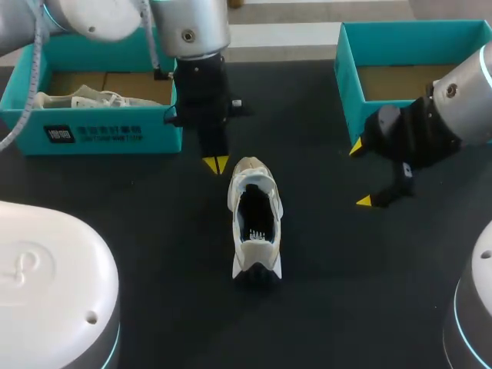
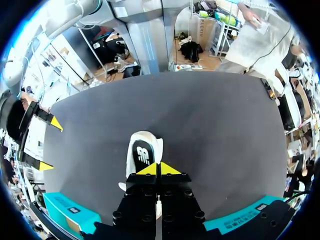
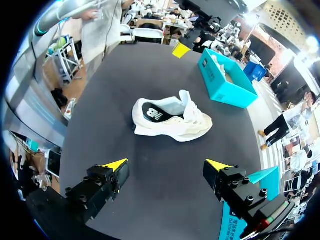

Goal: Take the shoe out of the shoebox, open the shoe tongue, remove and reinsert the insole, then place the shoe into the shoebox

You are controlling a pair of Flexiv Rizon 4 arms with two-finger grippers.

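On the black table [image 1: 138,231], the white shoe [image 1: 255,223] stood upright on its sole. At its eleven o'clock, just beside it, the left gripper [image 1: 215,164] hung with tips pressed together; at two o'clock, well apart, the right gripper [image 1: 360,175] stood spread wide.

Silver-grey arms [image 1: 192,27], cyan light rings [image 1: 459,323], black screw-studded claws [image 1: 215,164] [image 1: 360,174], yellow triangular fingertips [image 1: 364,201]
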